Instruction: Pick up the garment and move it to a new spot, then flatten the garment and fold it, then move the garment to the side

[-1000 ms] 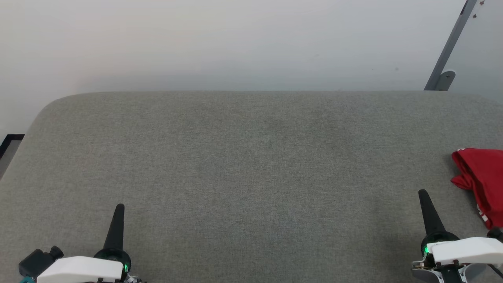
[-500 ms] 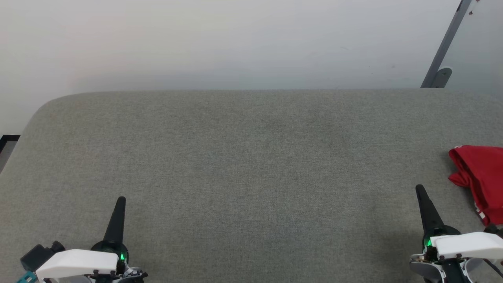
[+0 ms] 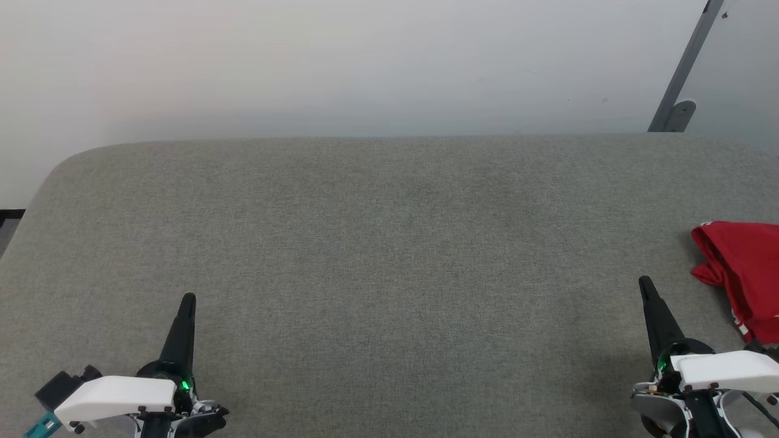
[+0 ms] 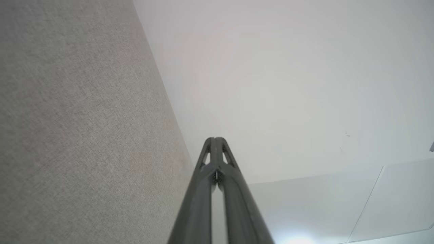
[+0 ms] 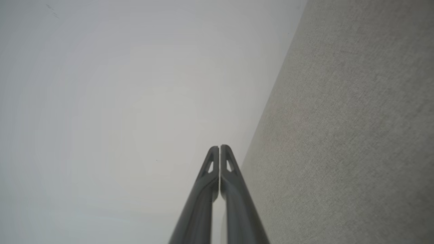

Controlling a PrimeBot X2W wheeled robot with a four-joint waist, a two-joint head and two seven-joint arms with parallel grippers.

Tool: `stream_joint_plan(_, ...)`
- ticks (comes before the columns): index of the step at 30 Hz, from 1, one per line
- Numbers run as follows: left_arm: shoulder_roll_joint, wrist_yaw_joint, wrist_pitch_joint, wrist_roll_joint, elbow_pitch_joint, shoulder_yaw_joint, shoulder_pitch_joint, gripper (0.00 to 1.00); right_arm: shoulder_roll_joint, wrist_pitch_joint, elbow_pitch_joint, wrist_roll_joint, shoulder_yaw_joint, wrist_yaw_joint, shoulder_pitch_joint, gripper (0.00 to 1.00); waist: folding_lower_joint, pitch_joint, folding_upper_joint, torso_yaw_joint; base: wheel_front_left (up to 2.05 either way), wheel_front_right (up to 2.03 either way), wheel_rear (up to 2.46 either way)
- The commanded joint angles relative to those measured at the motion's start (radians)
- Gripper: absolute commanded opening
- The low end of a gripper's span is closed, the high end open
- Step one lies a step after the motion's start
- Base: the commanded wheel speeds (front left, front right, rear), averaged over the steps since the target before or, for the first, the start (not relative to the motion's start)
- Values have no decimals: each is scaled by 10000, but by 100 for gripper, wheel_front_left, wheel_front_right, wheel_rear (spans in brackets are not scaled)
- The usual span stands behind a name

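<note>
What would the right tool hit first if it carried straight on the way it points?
Probably the pale wall: the shut right tool aims over the grey upholstered surface, seemingly past its far edge. The red garment lies off to its right, outside that line. Depth is unclear.

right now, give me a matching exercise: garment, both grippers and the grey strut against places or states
Things:
1 garment
2 left gripper
3 right gripper
4 grey strut

Places or states, as in the head view:
a shut, lower left
b slanted, upper right
c crumpled, red, at the right edge
d shut, lower right

Pairs: 1-c; 2-a; 3-d; 4-b
</note>
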Motion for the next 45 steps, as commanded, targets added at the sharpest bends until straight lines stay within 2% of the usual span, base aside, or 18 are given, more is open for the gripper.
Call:
stream_joint_plan(1,-16,15,75,-121,2,60,-173,0,-50,65,-7,191,34,1,-125,0,0,4,-1,-5,0,0,0)
stream_joint_plan(25,-207,18,540,-1544,296,259,-618,0,-52,374,271,1794,118,0,-464,0,0,101,-1,-164,0,0,0)
stream_joint_plan(45,-245,18,585,-1457,297,304,-595,0,-49,363,256,1769,116,0,-438,0,0,102,-1,-166,0,0,0)
